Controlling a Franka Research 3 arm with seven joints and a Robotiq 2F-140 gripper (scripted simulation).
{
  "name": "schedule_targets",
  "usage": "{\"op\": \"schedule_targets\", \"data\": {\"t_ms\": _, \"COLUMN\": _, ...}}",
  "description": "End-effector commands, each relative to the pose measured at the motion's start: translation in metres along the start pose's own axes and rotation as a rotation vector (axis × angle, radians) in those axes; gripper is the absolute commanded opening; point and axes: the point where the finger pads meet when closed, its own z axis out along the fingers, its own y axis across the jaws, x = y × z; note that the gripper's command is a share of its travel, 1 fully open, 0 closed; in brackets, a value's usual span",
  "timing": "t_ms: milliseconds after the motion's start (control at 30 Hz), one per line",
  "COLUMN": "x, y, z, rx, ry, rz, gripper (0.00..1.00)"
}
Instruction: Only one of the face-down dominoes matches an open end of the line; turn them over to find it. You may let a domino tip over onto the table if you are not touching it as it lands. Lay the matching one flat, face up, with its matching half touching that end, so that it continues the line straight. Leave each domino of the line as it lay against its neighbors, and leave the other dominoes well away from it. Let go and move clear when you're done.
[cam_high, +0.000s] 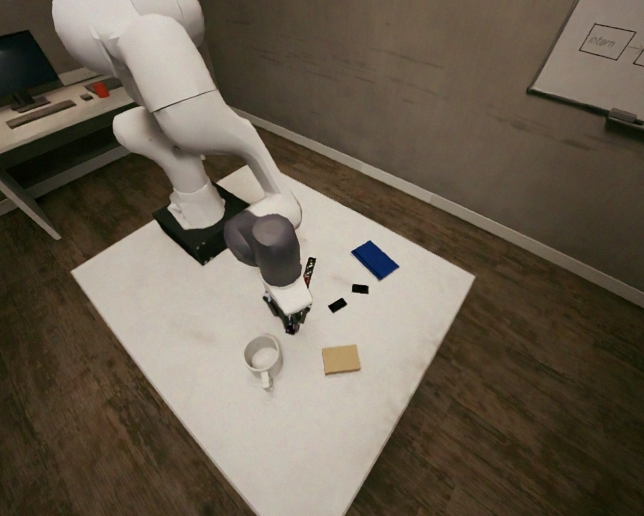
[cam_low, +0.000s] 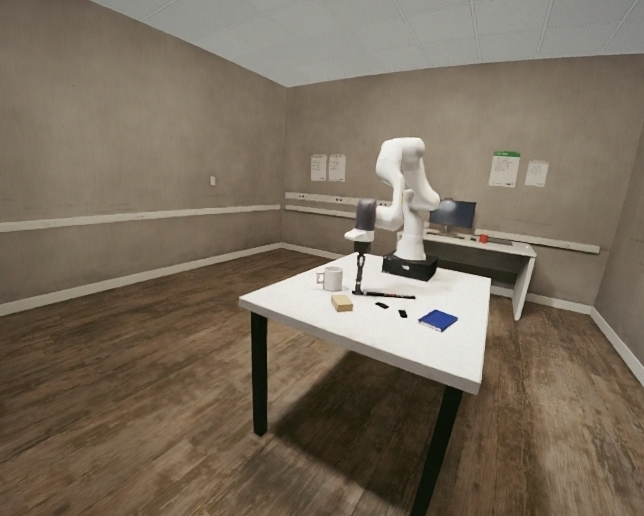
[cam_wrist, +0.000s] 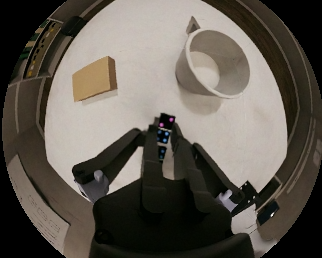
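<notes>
My gripper (cam_high: 290, 324) points straight down just above the table and is shut on a black domino (cam_wrist: 164, 135). The domino lies flat between the fingertips, and its face shows magenta and blue pips in the wrist view. In the exterior view the gripper (cam_low: 358, 284) holds the domino flat on the table, by the near end of the line (cam_low: 389, 295). The line of face-up dominoes (cam_high: 309, 271) is partly hidden behind my wrist. Two black face-down dominoes (cam_high: 337, 305) (cam_high: 360, 288) lie flat to the right of the gripper, apart from the line.
A white mug (cam_high: 262, 356) stands just in front and left of the gripper. A tan block (cam_high: 340, 359) lies in front and to the right. A blue book (cam_high: 374, 259) lies beyond the face-down dominoes. The arm's black base (cam_high: 201, 231) sits at the back.
</notes>
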Motion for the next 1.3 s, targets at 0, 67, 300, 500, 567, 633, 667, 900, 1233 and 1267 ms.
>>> {"op": "schedule_targets", "data": {"t_ms": 0, "x": -0.001, "y": 0.001, "z": 0.001, "rx": -0.005, "ry": -0.008, "rz": -0.058, "gripper": 0.23}}
{"op": "schedule_targets", "data": {"t_ms": 67, "x": -0.001, "y": 0.001, "z": 0.001, "rx": -0.005, "ry": -0.008, "rz": -0.058, "gripper": 0.23}}
{"op": "schedule_targets", "data": {"t_ms": 300, "x": -0.002, "y": 0.001, "z": 0.001, "rx": -0.005, "ry": -0.008, "rz": -0.058, "gripper": 0.23}}
{"op": "schedule_targets", "data": {"t_ms": 500, "x": -0.005, "y": 0.002, "z": 0.001, "rx": -0.005, "ry": -0.008, "rz": -0.058, "gripper": 0.23}}
{"op": "schedule_targets", "data": {"t_ms": 567, "x": -0.006, "y": 0.002, "z": 0.001, "rx": -0.005, "ry": -0.008, "rz": -0.058, "gripper": 0.23}}
{"op": "schedule_targets", "data": {"t_ms": 633, "x": -0.006, "y": 0.002, "z": 0.001, "rx": -0.005, "ry": -0.008, "rz": -0.058, "gripper": 0.23}}
{"op": "schedule_targets", "data": {"t_ms": 667, "x": -0.006, "y": 0.002, "z": 0.001, "rx": -0.005, "ry": -0.008, "rz": -0.058, "gripper": 0.23}}
{"op": "schedule_targets", "data": {"t_ms": 900, "x": -0.010, "y": 0.003, "z": 0.001, "rx": -0.005, "ry": -0.008, "rz": -0.058, "gripper": 0.23}}
{"op": "schedule_targets", "data": {"t_ms": 1233, "x": -0.013, "y": 0.004, "z": 0.000, "rx": -0.005, "ry": -0.008, "rz": -0.058, "gripper": 0.23}}
{"op": "schedule_targets", "data": {"t_ms": 1267, "x": -0.013, "y": 0.004, "z": 0.000, "rx": -0.005, "ry": -0.008, "rz": -0.058, "gripper": 0.23}}
